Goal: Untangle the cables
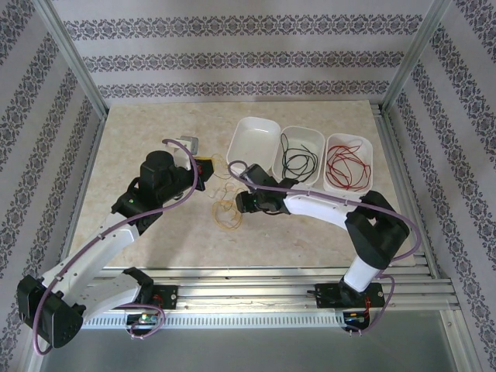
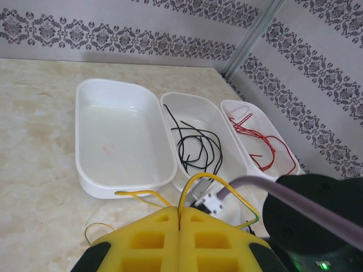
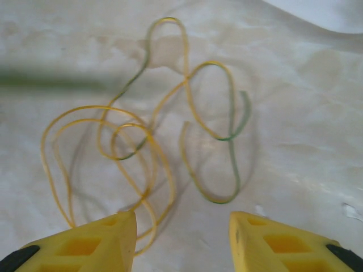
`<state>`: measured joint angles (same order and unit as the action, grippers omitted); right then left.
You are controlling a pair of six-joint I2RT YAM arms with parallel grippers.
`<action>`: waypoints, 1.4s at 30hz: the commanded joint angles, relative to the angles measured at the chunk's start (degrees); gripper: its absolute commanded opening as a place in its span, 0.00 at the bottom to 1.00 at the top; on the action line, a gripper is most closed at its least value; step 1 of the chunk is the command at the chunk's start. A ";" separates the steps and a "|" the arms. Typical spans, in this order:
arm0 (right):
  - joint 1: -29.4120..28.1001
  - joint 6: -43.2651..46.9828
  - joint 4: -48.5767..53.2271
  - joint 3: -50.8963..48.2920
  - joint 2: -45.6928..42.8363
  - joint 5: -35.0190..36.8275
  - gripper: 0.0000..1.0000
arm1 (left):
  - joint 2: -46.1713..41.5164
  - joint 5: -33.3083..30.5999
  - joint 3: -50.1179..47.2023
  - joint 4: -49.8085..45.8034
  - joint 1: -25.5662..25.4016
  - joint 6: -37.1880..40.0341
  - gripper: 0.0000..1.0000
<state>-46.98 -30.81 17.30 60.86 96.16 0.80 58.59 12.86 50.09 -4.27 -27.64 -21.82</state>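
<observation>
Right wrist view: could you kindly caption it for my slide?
Open right gripper above tangled thin yellow-green cables on beige table.

I have open counter (image 1: pixel 136 143) at the far left and along the near edge. Three white trays (image 1: pixel 304 129) sit side by side, touching, walling off the far right. Between my left claw (image 2: pixel 179 215) and right claw (image 3: pixel 182 226), yellow cables (image 1: pixel 226 217) sprawl across the counter. The right arm (image 1: pixel 325 208) bars the trays' front.

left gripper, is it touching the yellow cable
Touching. The left wrist view shows the left gripper shut, with the yellow cable coming out from between its closed jaws.
</observation>
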 commanded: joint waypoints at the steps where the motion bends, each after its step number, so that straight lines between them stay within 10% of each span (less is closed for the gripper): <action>1: -1.65 1.72 -4.03 -1.50 -0.86 0.05 0.48 | 0.36 -1.26 2.11 1.38 0.43 -0.20 0.00; 13: -3.38 0.43 -5.85 -1.89 0.20 1.82 0.51 | 6.05 -6.82 9.24 -2.04 0.63 1.58 0.00; 25: -2.35 0.92 -5.91 -10.94 -17.16 15.44 0.60 | 21.05 -5.70 21.89 -1.73 1.40 5.03 0.00; 35: 4.94 0.93 -2.97 -14.74 -33.10 17.82 0.98 | 39.96 -0.44 33.50 -2.44 1.42 6.66 0.00; 42: 7.86 -0.21 -0.16 -14.54 -37.34 19.72 0.98 | 51.49 0.02 41.22 -6.05 1.21 7.23 0.00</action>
<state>-39.75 -30.06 15.09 46.98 59.92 18.59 107.96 12.01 88.05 -7.29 -26.87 -16.38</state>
